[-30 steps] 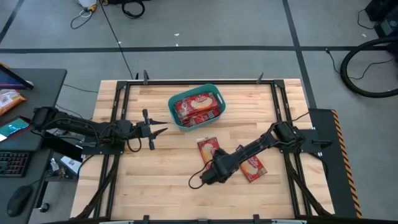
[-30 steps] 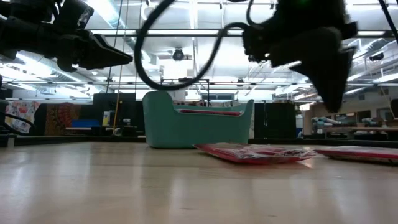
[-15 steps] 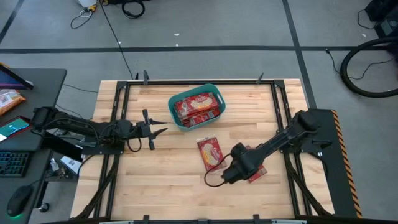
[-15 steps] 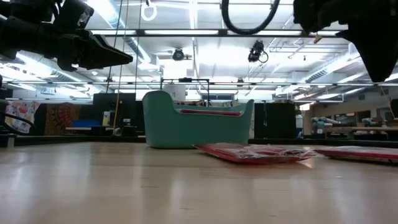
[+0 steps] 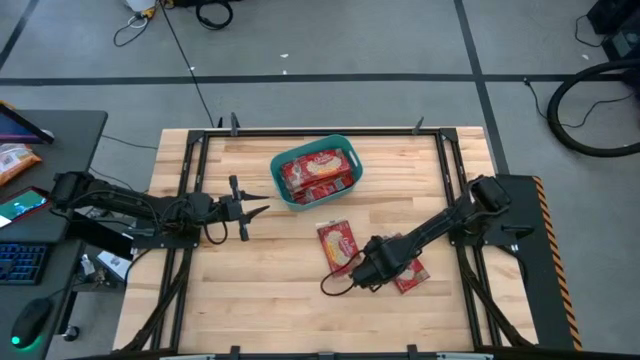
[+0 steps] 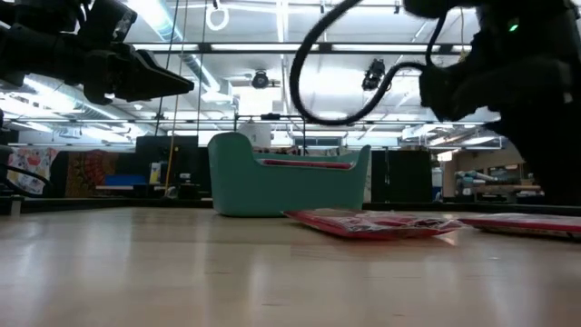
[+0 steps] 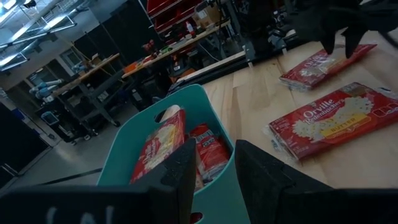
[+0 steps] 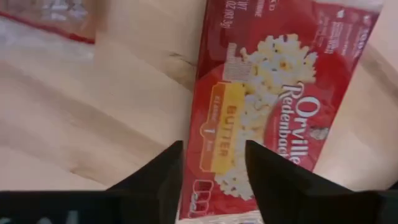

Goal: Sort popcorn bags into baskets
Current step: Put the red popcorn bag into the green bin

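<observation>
Right gripper [image 5: 352,274]: positioned low over the table [image 5: 260,290], between the two loose bags. In the right wrist view its fingers [image 8: 158,177] stand narrowly apart with nothing between them, over the end of bag B [image 8: 273,118], whose printed face reads "Orville Redenbacher's", "Butter". Contact between fingers and bag cannot be told.

Left gripper [image 5: 258,209]: held above the table on the left side, pointing toward the basket [image 5: 283,192], apart from it. In the left wrist view its fingers [image 7: 186,168] are narrowly apart and hold nothing.

Basket: teal tub near the far edge of the table, at centre. It contains several red bags [image 5: 318,170]; in the left wrist view they lie piled inside it. Exact count cannot be told.

Bag A [image 5: 337,243]: flat on the table, near the basket on its near side, just beside the right gripper.

Bag B [image 5: 408,271]: flat on the table, partly covered by the right arm [image 5: 430,232] in the high view; apart from bag A.

Low view: both loose bags lie flat [image 6: 372,222], with the basket [image 6: 272,186] behind them
</observation>
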You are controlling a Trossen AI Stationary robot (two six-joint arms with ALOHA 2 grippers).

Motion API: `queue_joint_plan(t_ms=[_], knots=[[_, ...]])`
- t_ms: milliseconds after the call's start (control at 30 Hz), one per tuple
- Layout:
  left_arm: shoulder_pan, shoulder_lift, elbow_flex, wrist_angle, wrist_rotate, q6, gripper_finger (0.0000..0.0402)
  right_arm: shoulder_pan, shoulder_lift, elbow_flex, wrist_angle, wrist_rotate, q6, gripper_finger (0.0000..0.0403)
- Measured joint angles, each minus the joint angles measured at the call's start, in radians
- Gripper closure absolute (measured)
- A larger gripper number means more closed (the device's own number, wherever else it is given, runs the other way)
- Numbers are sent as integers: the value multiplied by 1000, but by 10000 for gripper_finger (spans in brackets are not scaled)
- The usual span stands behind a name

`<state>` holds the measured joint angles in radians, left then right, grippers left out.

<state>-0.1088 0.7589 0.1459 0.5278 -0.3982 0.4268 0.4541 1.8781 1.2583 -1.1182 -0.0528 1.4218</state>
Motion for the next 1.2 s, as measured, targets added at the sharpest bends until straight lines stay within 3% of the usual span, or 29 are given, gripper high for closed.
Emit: queue_joint_plan(t_ms=[233, 600, 733, 1200], knots=[[0, 0, 0, 0, 0, 2, 285, -15, 23, 4, 9, -23, 53, 164], [0, 0, 0, 0, 0, 4, 285, -15, 123, 27, 20, -24, 41, 168], [0, 0, 0, 0, 0, 4, 285, -15, 126, 26, 27, -27, 19, 204], [0, 0, 0, 0, 0, 4, 285, -12, 133, 28, 6, -64, -117, 395]])
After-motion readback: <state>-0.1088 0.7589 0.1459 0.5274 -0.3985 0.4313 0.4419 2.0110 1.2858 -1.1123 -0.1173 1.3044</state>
